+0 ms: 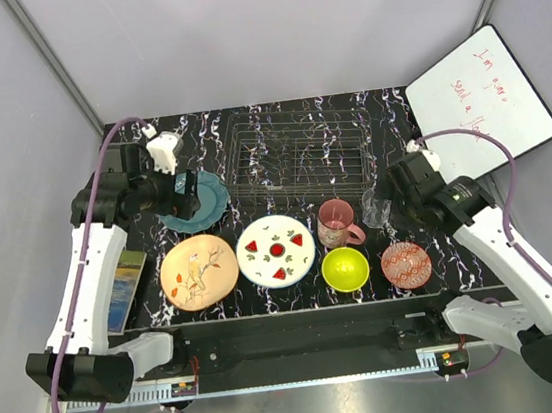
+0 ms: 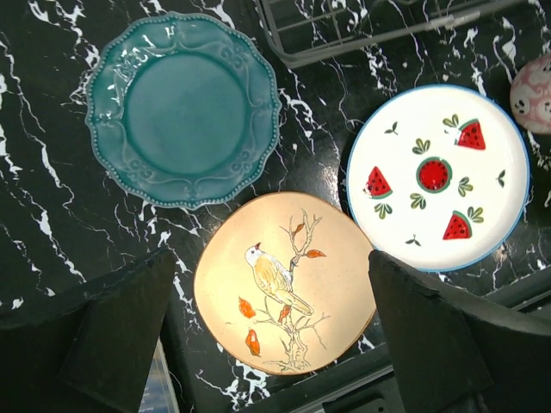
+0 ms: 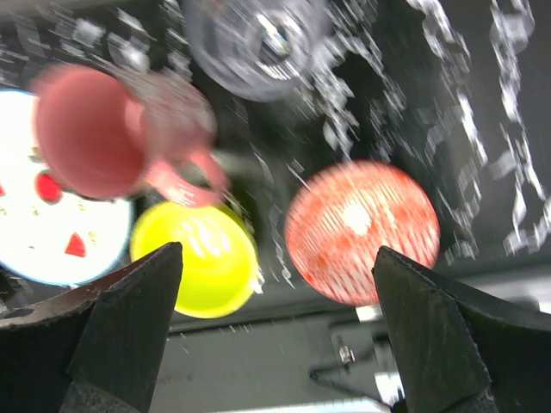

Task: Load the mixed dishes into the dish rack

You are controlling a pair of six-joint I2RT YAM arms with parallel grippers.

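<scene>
Marbled table: dish rack, plates, bowls, mug, glass.

- Rack at the desk's back middle — scalloped plate just left of it.
- Front row, left to right: bird plate, melon plate, plain bowl, patterned bowl.
- Mug behind the plain bowl — glass on its right.

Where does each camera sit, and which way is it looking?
Top: above and behind the arms, looking down on the dish rack; both arms show.
Left wrist: on the arm, looking down on teal plate, peach floral plate, white plate with red slices; left hand's fingers show.
Right wrist: on the arm, blurry, looking down on pink mug, lime-yellow bowl, red patterned bowl; right hand's fingers show.
Shared: both wrists see that white plate.
</scene>
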